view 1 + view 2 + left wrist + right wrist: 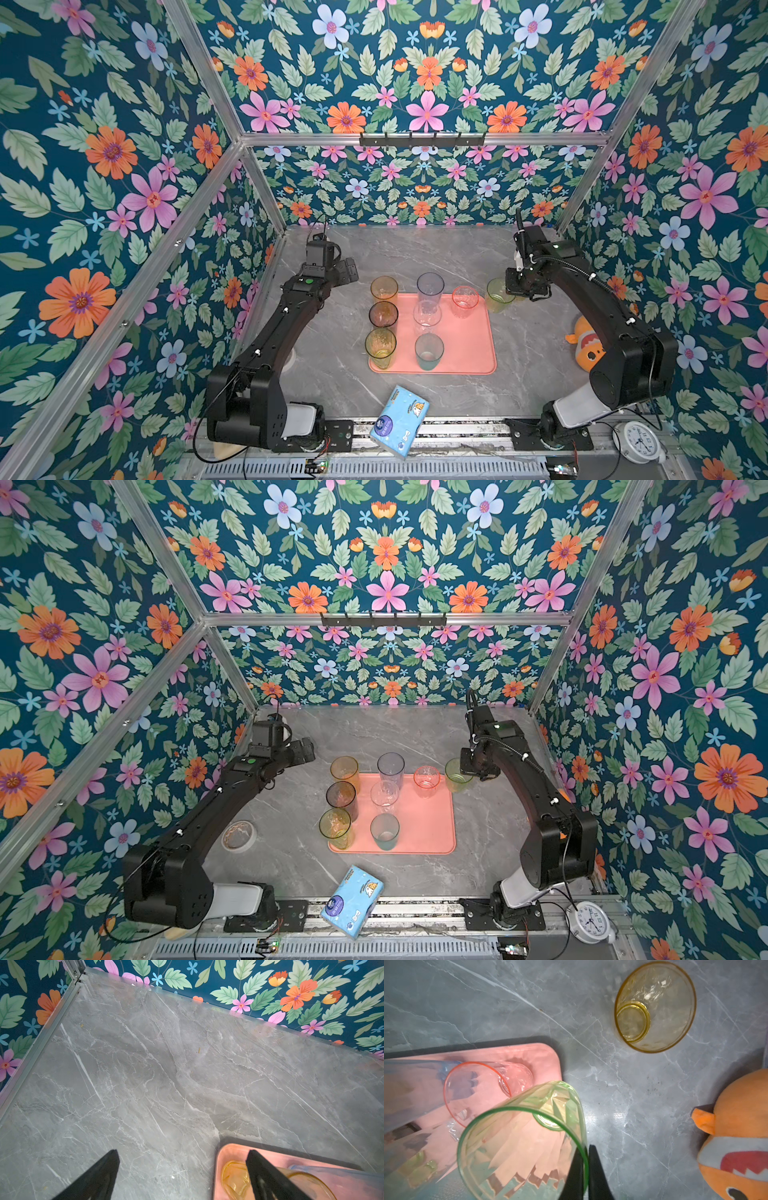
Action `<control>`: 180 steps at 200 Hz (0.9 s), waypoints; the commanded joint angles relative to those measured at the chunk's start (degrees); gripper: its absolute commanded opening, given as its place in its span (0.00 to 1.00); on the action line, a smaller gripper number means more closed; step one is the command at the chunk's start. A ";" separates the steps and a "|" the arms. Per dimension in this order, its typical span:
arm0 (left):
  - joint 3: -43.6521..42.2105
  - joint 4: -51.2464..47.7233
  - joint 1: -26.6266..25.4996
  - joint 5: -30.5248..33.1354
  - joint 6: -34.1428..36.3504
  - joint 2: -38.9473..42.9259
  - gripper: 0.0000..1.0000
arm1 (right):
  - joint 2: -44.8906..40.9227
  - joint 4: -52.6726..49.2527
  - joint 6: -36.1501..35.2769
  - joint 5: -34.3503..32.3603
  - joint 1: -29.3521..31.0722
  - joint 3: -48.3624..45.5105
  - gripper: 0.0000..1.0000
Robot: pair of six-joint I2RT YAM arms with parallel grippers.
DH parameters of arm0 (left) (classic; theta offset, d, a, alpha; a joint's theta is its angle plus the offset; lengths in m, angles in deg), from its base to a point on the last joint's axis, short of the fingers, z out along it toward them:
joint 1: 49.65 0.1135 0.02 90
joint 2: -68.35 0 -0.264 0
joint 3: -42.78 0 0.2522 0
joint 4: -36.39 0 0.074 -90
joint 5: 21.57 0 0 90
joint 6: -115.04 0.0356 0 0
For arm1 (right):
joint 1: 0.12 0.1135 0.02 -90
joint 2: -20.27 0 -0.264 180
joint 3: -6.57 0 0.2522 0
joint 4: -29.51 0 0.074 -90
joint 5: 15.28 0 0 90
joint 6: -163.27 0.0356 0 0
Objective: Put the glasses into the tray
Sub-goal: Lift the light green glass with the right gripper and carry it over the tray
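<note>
The salmon tray (469, 353) lies mid-table in both top views. On it stand an amber (384, 288), a brown-grey (383, 314), a yellow-green (380, 347), a bluish (430, 286), a clear (427, 318), a teal (429, 352) and a pink glass (465, 301). My right gripper (586, 1157) is shut on the rim of a green glass (519, 1140), one finger inside and one outside, just off the tray's far right corner. A short yellow glass (654, 1006) stands on the table beyond it. My left gripper (182, 1155) hangs open and empty by the tray's far left corner.
A blue tissue pack (400, 419) lies at the front edge. An orange plush toy (586, 345) sits by the right wall and a white clock (636, 440) at the front right. A tape roll (239, 835) lies under the left arm.
</note>
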 commanded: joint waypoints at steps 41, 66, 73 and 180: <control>-0.15 0.79 0.08 0.36 -0.11 0.50 0.98 | -3.77 0.34 0.47 0.33 3.08 -5.64 0.00; -0.33 0.98 0.12 0.18 -0.35 0.52 0.98 | -5.36 1.45 1.67 0.97 3.66 -8.32 0.00; -0.33 1.01 0.08 0.11 -0.27 0.53 0.98 | -5.64 1.82 1.88 1.44 3.84 -9.01 0.00; -0.48 0.87 0.08 0.03 -0.40 0.53 0.98 | -5.77 6.17 5.50 -0.50 14.65 -13.30 0.00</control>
